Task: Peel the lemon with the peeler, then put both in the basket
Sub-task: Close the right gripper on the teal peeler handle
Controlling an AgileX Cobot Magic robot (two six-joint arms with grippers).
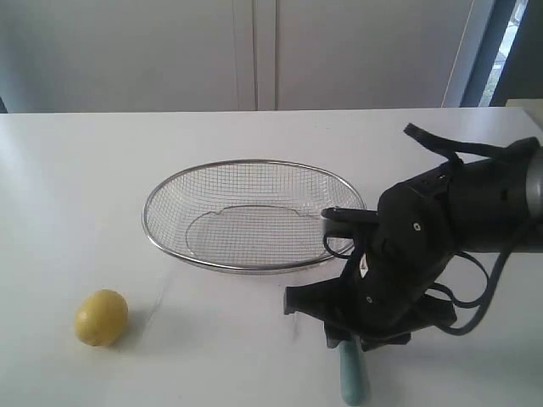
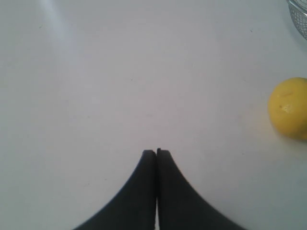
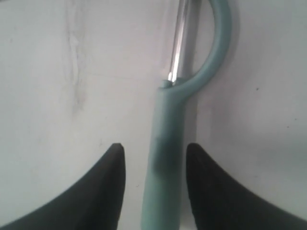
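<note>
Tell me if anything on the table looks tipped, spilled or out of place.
Nothing stands out. The basket sits upright and empty, the lemon rests on the table, and the peeler lies flat between the jaws of the open right tool.

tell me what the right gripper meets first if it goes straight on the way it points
Probably the peeler: its handle lies in the gap of the open right gripper, whose fingers would pass either side and reach the table. Depth is unclear.

My right gripper (image 3: 154, 146) points downward, jaws spread apart. My left gripper (image 2: 156, 152) has its jaws pressed together
</note>
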